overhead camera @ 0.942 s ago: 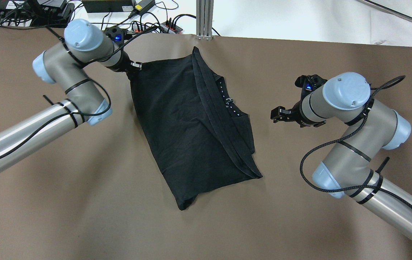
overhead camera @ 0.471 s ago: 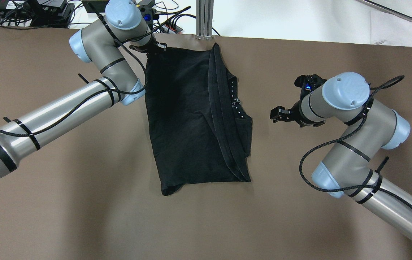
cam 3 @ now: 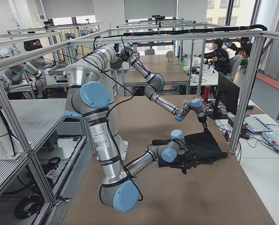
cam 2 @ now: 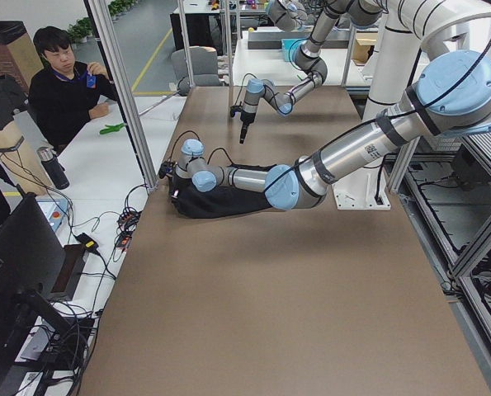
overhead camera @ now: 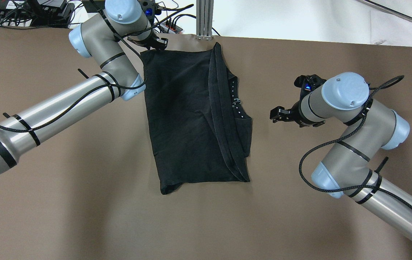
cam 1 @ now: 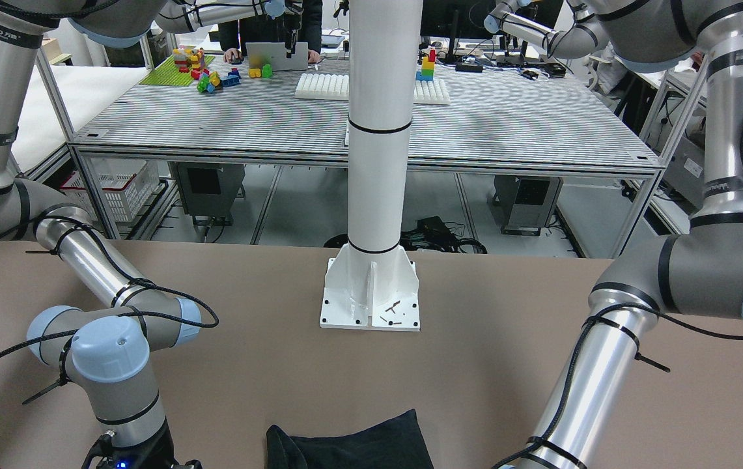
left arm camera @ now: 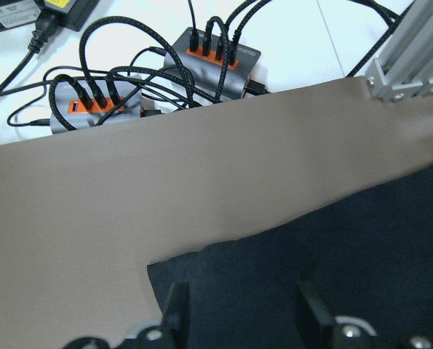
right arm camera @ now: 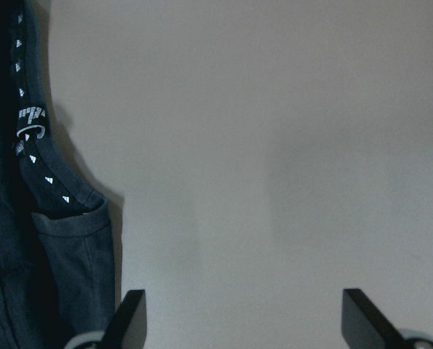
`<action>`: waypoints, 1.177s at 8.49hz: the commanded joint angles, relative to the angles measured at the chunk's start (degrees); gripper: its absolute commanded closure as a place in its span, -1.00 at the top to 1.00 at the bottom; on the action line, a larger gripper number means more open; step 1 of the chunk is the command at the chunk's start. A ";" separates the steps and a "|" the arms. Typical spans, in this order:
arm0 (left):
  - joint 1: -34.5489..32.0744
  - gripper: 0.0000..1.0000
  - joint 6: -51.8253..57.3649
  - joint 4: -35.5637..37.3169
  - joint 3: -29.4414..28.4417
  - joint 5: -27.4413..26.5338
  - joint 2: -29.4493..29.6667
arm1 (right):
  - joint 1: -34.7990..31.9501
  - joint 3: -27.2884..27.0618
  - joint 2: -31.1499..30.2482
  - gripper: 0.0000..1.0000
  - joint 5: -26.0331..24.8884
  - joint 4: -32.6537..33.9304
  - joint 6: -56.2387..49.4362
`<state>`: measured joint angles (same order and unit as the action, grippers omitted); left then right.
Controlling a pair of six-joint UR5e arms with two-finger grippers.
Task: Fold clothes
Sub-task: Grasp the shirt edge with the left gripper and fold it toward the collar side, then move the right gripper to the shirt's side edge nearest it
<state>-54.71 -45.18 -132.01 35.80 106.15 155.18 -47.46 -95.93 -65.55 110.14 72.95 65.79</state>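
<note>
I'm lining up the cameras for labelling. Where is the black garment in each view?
Front-facing: black garment at bottom edge, centre.
Overhead: black garment at centre.
Exterior left: black garment left of centre.
Exterior right: black garment right of centre.
Left wrist: black garment at lower right.
Right wrist: black garment along left edge.
Shared landmark: the brown table beneath it.

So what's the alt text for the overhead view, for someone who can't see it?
A black garment lies folded on a brown table. A robot's left gripper is open at its far left corner; the right gripper hangs open beside it, apart.
</note>
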 commanded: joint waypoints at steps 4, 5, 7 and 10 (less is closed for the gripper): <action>-2.16 0.89 1.67 0.26 8.76 4.24 -5.15 | 6.13 7.04 1.73 0.79 -5.01 -13.56 29.34; -2.16 0.89 1.76 0.26 8.85 4.24 -5.15 | 8.41 8.90 3.22 0.77 -8.16 -15.28 33.92; -2.16 0.89 1.67 0.26 8.85 4.16 -5.15 | 10.71 8.74 4.11 0.53 -10.73 -15.38 37.21; -2.16 0.89 1.76 0.26 8.85 4.15 -5.24 | 13.18 8.48 3.59 0.34 -10.82 -15.82 37.31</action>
<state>-56.87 -43.47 -131.75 44.64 110.31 150.03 -35.61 -87.30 -61.74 99.54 57.34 102.63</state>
